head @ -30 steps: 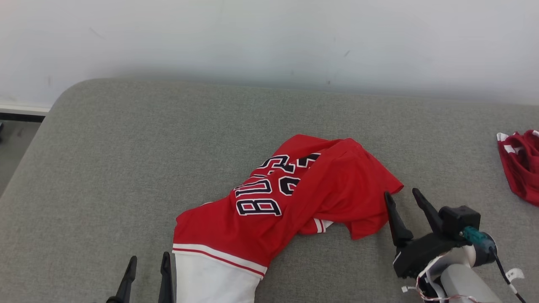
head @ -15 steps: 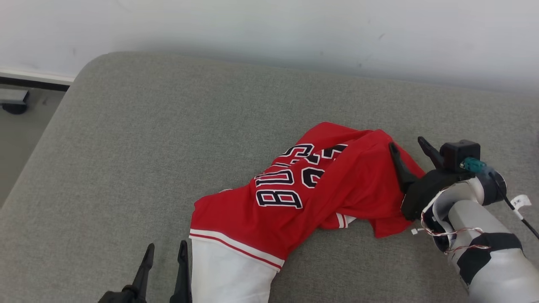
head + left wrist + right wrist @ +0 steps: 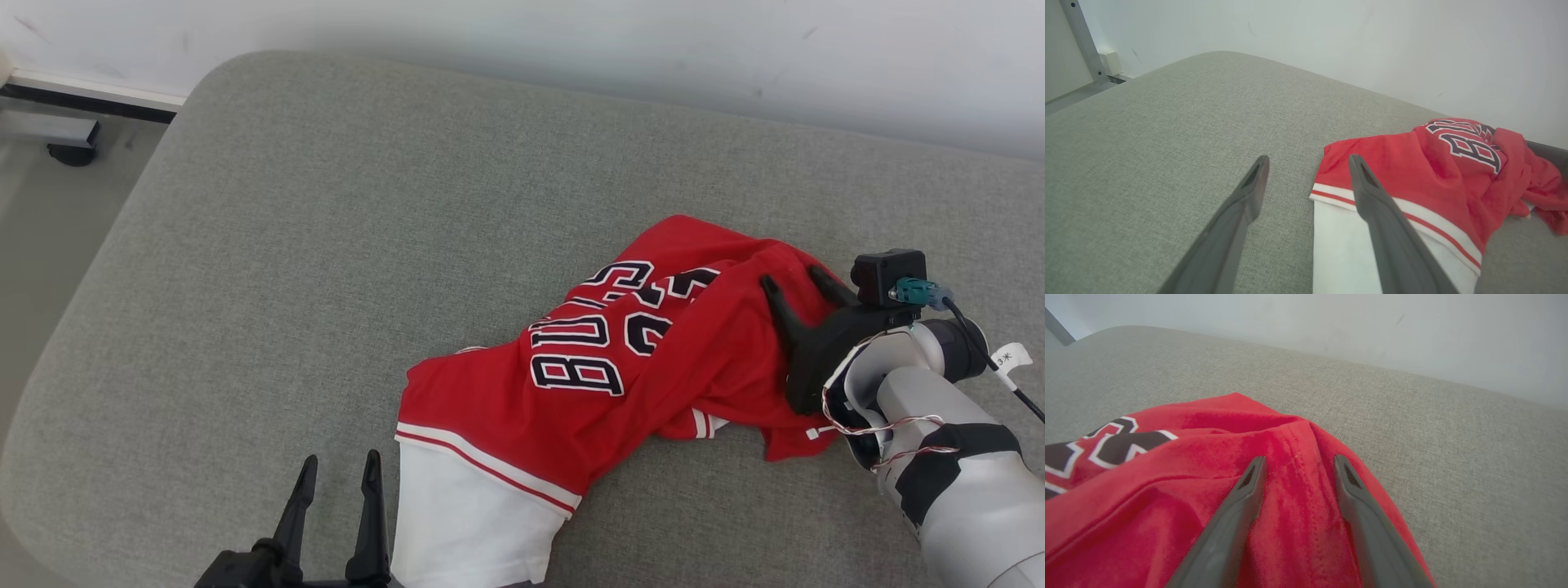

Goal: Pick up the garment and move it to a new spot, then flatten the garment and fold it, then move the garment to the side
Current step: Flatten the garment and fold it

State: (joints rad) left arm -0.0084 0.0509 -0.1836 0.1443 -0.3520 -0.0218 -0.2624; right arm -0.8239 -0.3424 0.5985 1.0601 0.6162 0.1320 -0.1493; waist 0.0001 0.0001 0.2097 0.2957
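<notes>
A crumpled red jersey [image 3: 620,367] with dark lettering and a white hem lies on the grey cushion [image 3: 326,245]. My right gripper [image 3: 790,280] is open, its fingers resting over the jersey's far right fold; in the right wrist view the gripper [image 3: 1298,463] straddles a red seam ridge of the jersey [image 3: 1167,490]. My left gripper [image 3: 339,467] is open at the bottom edge, just left of the white hem. In the left wrist view this gripper [image 3: 1308,161] hovers low over the cushion, its right finger overlapping the jersey [image 3: 1433,171].
A pale wall [image 3: 571,41] runs behind the cushion. At the upper left the cushion's rounded corner drops to a floor [image 3: 49,212] with a dark foot [image 3: 72,153] and a metal rail. Bare cushion stretches left and behind the jersey.
The head camera has swung, shifting the whole scene. My right gripper moved from the bare cushion beside the jersey onto its right fold. The second red garment at the right edge left the view.
</notes>
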